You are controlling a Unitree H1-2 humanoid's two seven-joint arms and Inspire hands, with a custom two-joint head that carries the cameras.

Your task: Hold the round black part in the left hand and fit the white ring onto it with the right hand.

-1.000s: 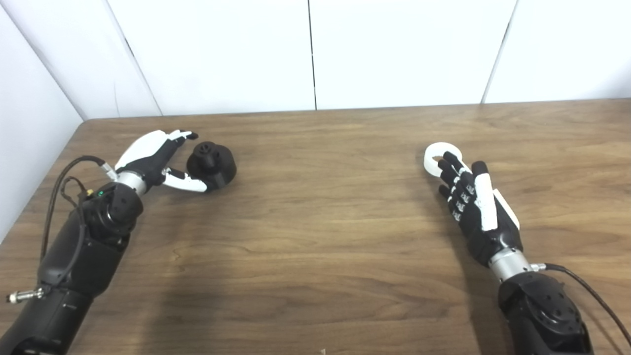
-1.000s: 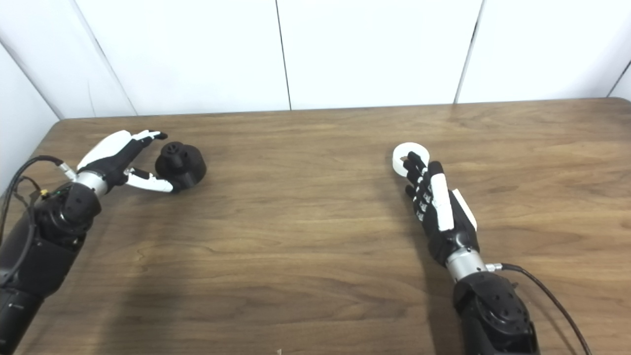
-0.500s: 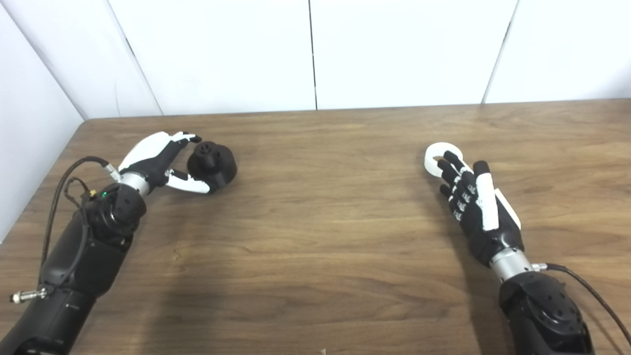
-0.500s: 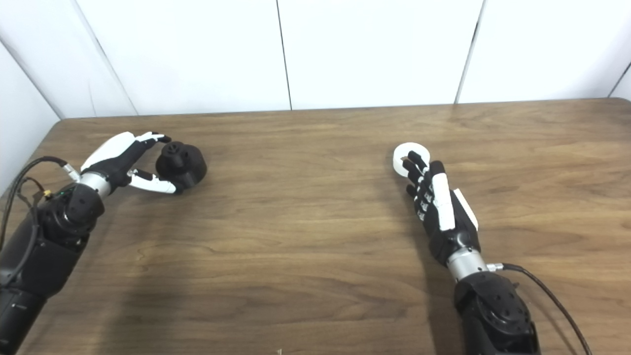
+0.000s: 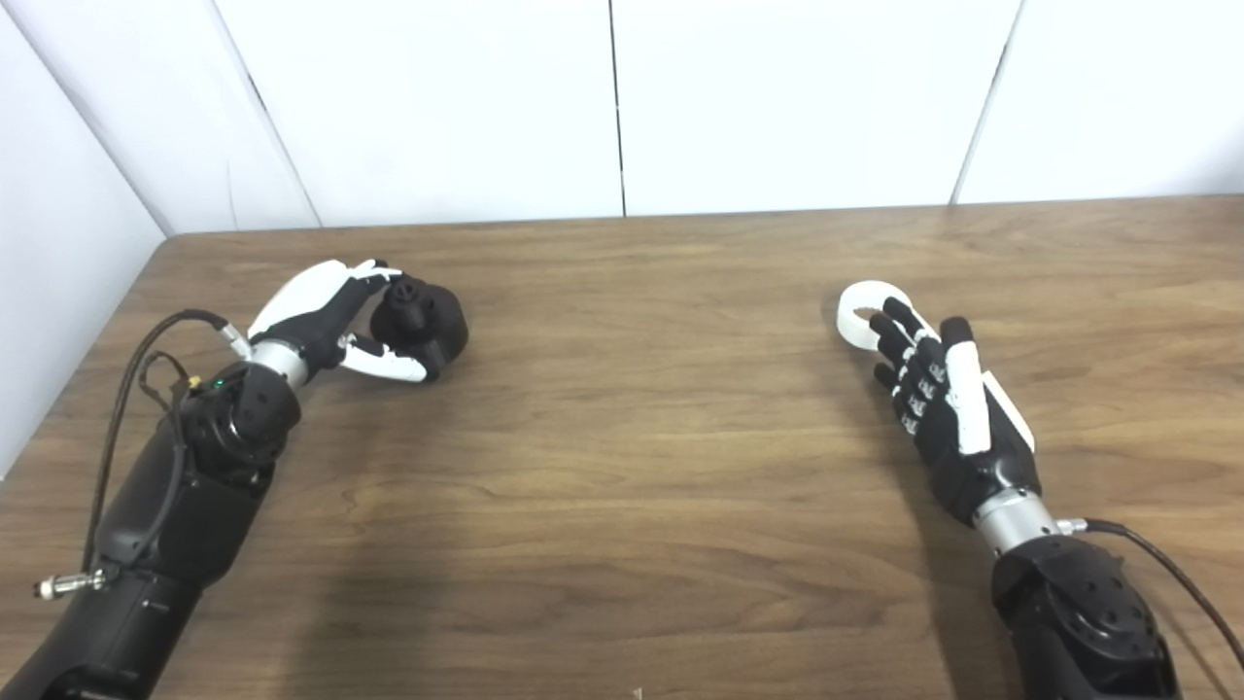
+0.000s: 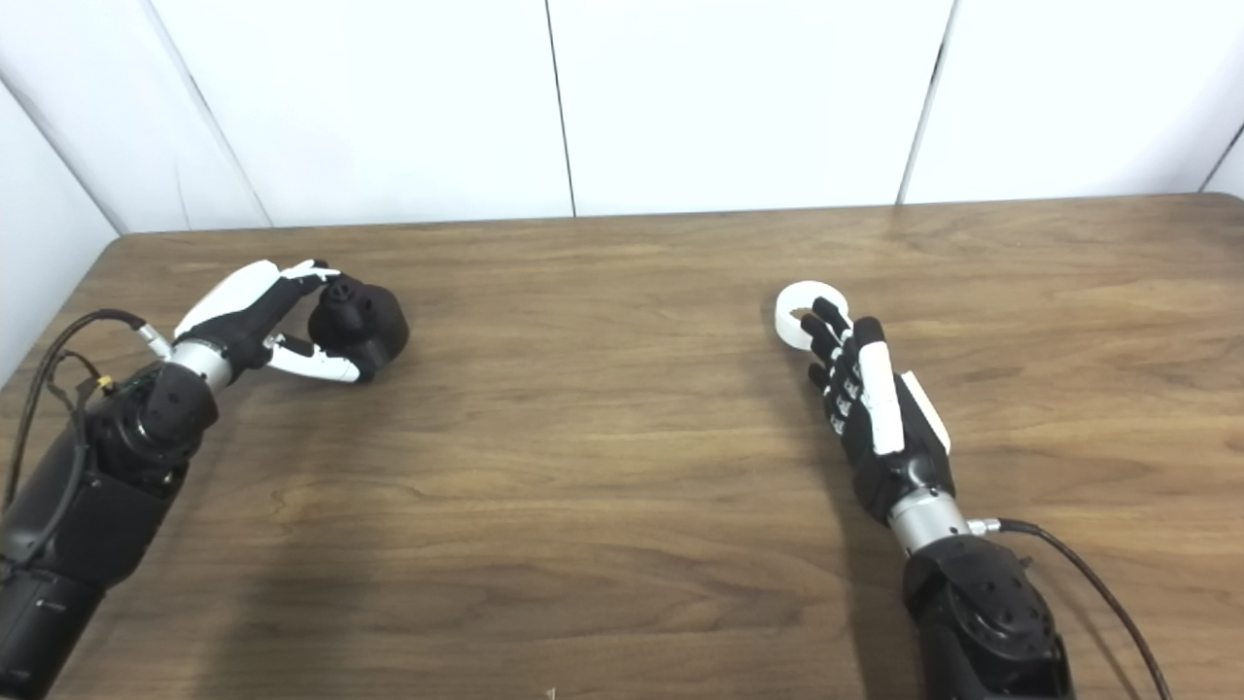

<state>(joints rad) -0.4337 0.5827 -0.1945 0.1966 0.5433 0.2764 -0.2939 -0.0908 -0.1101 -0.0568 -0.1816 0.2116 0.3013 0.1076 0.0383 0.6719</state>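
A wooden worktop (image 5: 622,437) stretches from the near edge back to plain white wall panels (image 5: 622,97), with both black forearms entering from the bottom corners. On the right, the right robot hand (image 5: 948,408) hovers palm down, holding nothing, its straightened fingers (image 5: 899,326) reaching over the near rim of the white ring (image 5: 860,309), which lies flat on the wood just beyond. Far to the left, the left robot hand (image 5: 326,316) cups the round black part (image 5: 420,326), thumb against its near side and fingertips at its raised hub, though I cannot tell whether the grip is closed.
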